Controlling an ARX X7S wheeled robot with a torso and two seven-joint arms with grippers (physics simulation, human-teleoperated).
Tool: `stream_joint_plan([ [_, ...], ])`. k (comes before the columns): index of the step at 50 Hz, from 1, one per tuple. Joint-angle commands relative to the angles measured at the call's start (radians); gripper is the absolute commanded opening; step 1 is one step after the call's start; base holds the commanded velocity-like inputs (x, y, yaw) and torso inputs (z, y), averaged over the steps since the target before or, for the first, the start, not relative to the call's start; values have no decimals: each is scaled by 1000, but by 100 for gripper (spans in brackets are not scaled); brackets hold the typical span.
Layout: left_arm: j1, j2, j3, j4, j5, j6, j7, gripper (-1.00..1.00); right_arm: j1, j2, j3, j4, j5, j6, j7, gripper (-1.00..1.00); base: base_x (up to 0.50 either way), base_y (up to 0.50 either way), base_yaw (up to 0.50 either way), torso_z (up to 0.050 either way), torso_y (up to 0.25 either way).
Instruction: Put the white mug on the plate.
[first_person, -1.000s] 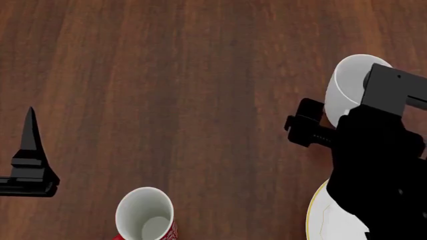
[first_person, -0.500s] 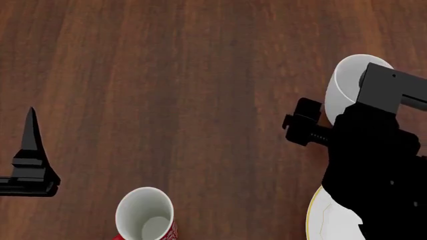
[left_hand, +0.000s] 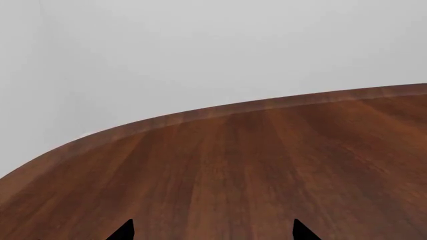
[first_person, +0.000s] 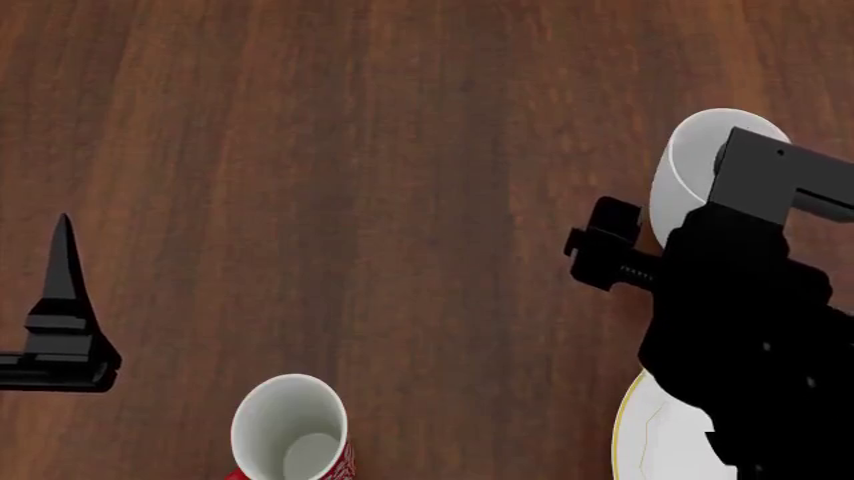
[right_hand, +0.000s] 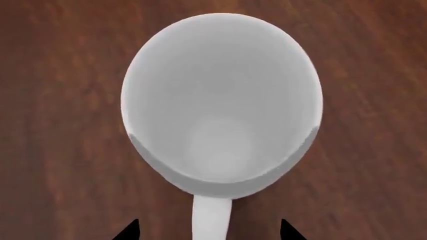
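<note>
The white mug (right_hand: 220, 100) stands upright on the wooden table, seen from above in the right wrist view. Its handle (right_hand: 212, 220) points back between the two fingertips of my right gripper (right_hand: 210, 232), which is open and not touching it. In the head view the white mug (first_person: 687, 160) is at the right, partly covered by my right arm (first_person: 747, 310). A slice of the plate (first_person: 647, 440), white with a gold rim, shows at the bottom right under that arm. My left gripper (left_hand: 213, 232) is open over bare wood, far to the left.
A red mug (first_person: 291, 435) with a white inside stands near the bottom edge of the head view, left of centre. The table's curved far edge (left_hand: 220, 112) shows in the left wrist view, with a grey wall behind it.
My right arm has crept slightly left over the white mug and covers a little more of the plate. The mugs, the plate and the left arm have not moved.
</note>
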Motion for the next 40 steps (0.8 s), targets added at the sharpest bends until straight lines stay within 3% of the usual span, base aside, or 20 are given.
stream_joint_plan([
  [1,-6,-2,7,-4,0,-1,-3,100,13,1,-13,56,-14,-31,-16,100,0,0,0,0,0],
  [18,6,-8,0,-8,-6,11,-8,100,17,-2,-28,94,-20,-48,-27,100,0,0,0,0,0],
  [19,6,-8,-1,-7,-7,9,-9,100,15,-1,-30,79,-19,-39,-21,-100,0,0,0,0,0],
  [40,14,-8,2,-8,-19,21,-11,100,-21,11,-31,-129,46,85,44,-100,0,0,0,0,0],
])
